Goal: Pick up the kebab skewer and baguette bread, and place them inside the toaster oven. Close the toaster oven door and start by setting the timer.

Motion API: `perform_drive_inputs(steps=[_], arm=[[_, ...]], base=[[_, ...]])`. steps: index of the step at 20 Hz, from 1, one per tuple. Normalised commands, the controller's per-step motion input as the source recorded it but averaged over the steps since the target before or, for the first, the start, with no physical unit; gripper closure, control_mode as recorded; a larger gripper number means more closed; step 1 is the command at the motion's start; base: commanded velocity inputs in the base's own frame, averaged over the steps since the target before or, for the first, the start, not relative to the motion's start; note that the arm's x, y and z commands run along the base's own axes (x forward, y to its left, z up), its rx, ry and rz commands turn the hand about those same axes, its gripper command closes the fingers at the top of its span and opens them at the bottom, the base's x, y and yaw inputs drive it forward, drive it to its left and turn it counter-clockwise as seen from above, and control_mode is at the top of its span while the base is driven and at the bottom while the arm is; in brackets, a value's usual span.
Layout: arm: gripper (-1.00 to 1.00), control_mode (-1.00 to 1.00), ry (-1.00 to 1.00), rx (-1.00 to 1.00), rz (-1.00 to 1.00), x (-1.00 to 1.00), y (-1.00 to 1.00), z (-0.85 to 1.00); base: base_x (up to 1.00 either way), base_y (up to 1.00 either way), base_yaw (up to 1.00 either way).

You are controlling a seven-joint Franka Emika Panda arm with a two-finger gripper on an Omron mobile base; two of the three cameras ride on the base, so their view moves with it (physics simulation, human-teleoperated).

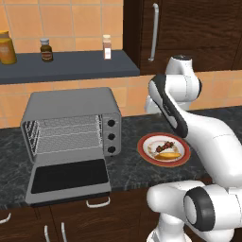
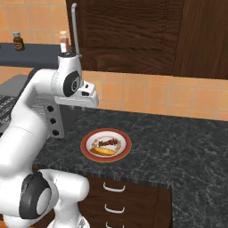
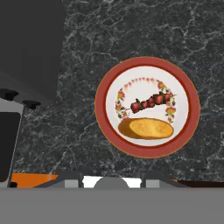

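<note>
The toaster oven door [image 1: 69, 178] is lying folded down at the bench's [image 2: 178, 147] front edge, its dark glass facing up, so the toaster oven [image 1: 71, 123] is standing open with its wire racks bare. To the oven's right, well apart from it, a red-rimmed plate [image 3: 189, 92] is sitting on the dark marbled bench, carrying the kebab skewer [image 3: 150, 102] and, just beside it on the nearer side, the baguette bread [image 3: 146, 128]. Neither one is being held. The pincer [image 2: 83, 107] is hanging above the bench between oven and plate, with nothing in it; whether its jaws are apart or together cannot be told from these views.

The risk is lying in how closely the two foods are sitting: a descent meant for the thin skewer is likely to nudge the loaf, or a jaw may catch the plate rim and slide the plate. The lowered door is also jutting into the path toward the racks, so a low carry could clip it.

Farther back, a shelf [image 1: 71, 66] is holding a yellow jar [image 1: 7, 47], a dark jar [image 1: 46, 49] and a spice shaker [image 1: 107, 47]; beyond it a dark cabinet [image 2: 133, 31] is standing.
</note>
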Motion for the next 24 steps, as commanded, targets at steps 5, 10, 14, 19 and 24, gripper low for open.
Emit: perform_drive_inputs(steps=[5, 10, 14, 19, 24], arm=[[-1.00, -1.00, -0.06, 0.01, 0.00, -0.47, 0.36, -0.18], [-1.00, -1.00, -0.26, 0.00, -0.01, -0.40, 1.00, -0.34], [-1.00, -1.00, -0.26, -0.01, -0.04, -0.03, 1.00, -0.26], [-1.00, -1.00, -0.29, -0.01, -0.09, 0.02, 1.00, -0.16], [-1.00, -1.00, -0.29, -0.08, -0.10, 0.07, 1.00, -0.14]], base=[[0.00, 0.00, 0.00], [0.00, 0.00, 0.00], [0.00, 0.00, 0.00], [0.00, 0.00, 0.00], [0.00, 0.00, 0.00]])
